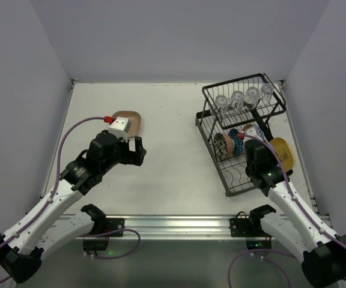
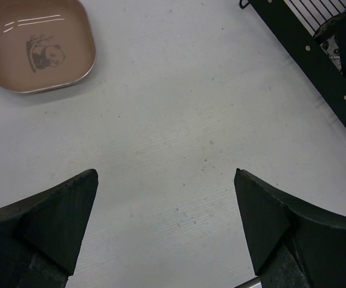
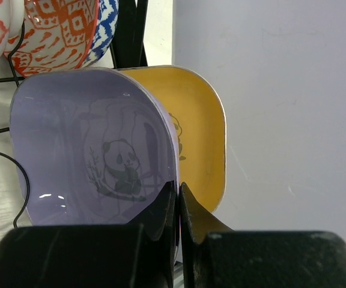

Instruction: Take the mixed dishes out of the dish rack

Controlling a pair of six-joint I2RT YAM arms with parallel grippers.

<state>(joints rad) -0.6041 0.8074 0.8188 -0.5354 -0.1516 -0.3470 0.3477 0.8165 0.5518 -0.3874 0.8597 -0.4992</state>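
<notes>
Standing on a matte white worktop (image 1: 173,114) between pale walls (image 1: 179,36), the black wire dish rack (image 1: 228,175) holds a glossy rounded-square lavender plate (image 3: 89,150), pinched by the right tool (image 3: 178,191). Left of it, the left tool (image 2: 166,180) gapes empty.

Left arm (image 1: 53,201) reaches forward and inward; left gripper (image 2: 167,180) points forward and inward, slanting partly down, jaws spread wide with nothing between them; right arm (image 1: 293,204) stretches forward; right gripper (image 3: 178,195) is pinched tight on the rim of the lavender plate (image 3: 89,138).
</notes>
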